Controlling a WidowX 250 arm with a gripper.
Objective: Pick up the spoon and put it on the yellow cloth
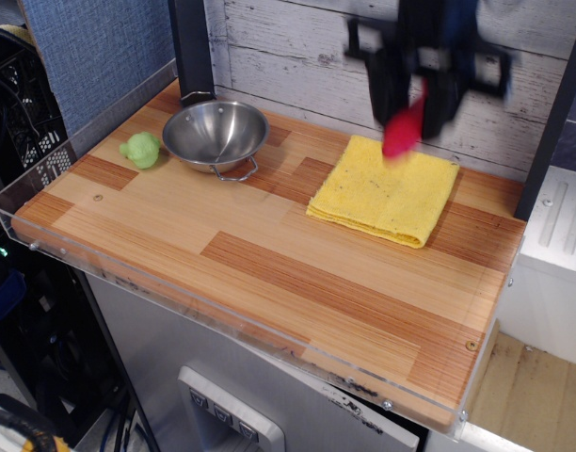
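Note:
The yellow cloth (387, 193) lies flat at the back right of the wooden table. My gripper (415, 89) is blurred by motion, raised above the cloth's far edge, and shut on the spoon (404, 125). Only the spoon's thick red ribbed handle shows, hanging down between the fingers. The spoon's metal bowl is hidden inside the gripper. The handle's tip hangs above the cloth's back part, apart from it.
A steel bowl (216, 134) with a wire handle stands at the back left. A small green lump (140, 149) lies left of it. A clear plastic rim (43, 184) runs along the table's left and front edges. A white plank wall (297, 56) stands behind.

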